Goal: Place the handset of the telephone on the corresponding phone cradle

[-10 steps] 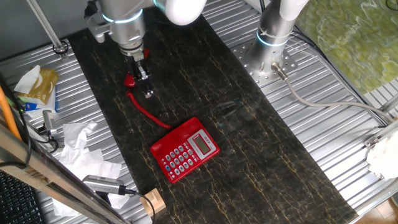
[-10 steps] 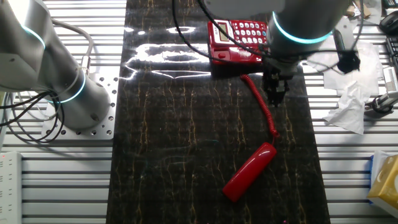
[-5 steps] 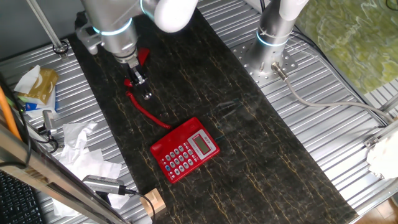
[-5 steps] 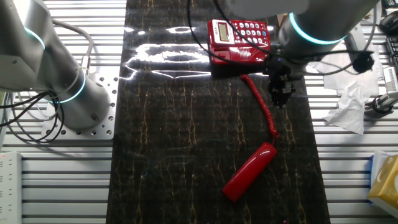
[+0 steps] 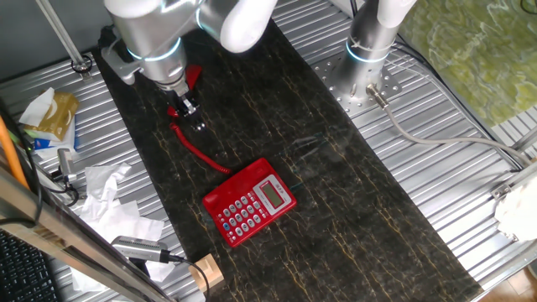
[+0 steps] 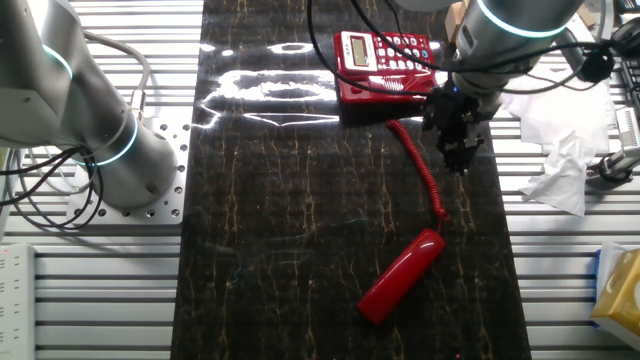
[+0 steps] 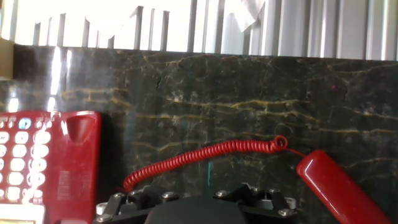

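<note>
The red handset [image 6: 402, 275] lies on the dark mat, apart from the telephone [image 6: 383, 65]. A coiled red cord [image 6: 420, 160] joins the two. The cradle [image 6: 378, 92] is the empty strip along the base's near edge. My gripper [image 6: 462, 152] hangs above the mat beside the cord, between base and handset, and holds nothing. In the one fixed view the arm hides most of the handset [image 5: 194, 77]; the telephone [image 5: 249, 201] sits mid-mat. The hand view shows the base [image 7: 50, 162] at left, the cord [image 7: 205, 155] and the handset's end [image 7: 339, 186]. The fingers are at the bottom of the frame.
Crumpled paper [image 6: 560, 165] and a box [image 6: 620, 290] lie off the mat on the ribbed metal table. A second arm's base [image 5: 369, 50] stands by the mat's far side. Packets and paper [image 5: 50, 113] lie at the left.
My gripper has turned a little, almost in place, near the cord, staying above the mat. The handset, cord and telephone have not moved.
</note>
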You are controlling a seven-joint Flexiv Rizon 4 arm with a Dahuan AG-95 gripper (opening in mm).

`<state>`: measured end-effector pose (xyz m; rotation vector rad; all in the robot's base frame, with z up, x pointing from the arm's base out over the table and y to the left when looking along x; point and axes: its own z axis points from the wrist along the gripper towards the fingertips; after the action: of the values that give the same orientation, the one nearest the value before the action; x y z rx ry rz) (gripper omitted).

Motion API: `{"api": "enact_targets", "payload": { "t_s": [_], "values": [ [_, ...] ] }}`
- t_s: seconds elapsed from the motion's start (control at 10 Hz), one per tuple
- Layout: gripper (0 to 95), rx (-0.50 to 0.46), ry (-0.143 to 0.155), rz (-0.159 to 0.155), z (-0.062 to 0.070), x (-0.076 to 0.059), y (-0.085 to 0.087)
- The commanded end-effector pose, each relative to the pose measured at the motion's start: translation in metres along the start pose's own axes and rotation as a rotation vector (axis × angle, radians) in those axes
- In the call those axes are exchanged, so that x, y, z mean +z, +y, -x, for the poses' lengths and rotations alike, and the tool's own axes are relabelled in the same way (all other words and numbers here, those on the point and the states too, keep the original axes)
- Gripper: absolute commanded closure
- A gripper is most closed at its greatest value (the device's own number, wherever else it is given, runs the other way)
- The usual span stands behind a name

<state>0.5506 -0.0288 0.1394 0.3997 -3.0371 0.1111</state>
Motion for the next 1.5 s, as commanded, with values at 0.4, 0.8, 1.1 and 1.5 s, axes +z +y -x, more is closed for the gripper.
{"api": "enact_targets", "payload": {
  "t_s": [0.4,0.8,1.1,1.5],
  "values": [
    [19.0,-0.019,0.003,-0.012,-0.008,0.004,-0.020],
    [19.0,-0.033,0.002,-0.010,-0.014,0.013,-0.036],
    [19.0,-0.051,0.003,-0.004,-0.020,0.015,-0.046],
    [19.0,-0.058,0.006,-0.001,-0.024,0.018,-0.053]
  ]
}}
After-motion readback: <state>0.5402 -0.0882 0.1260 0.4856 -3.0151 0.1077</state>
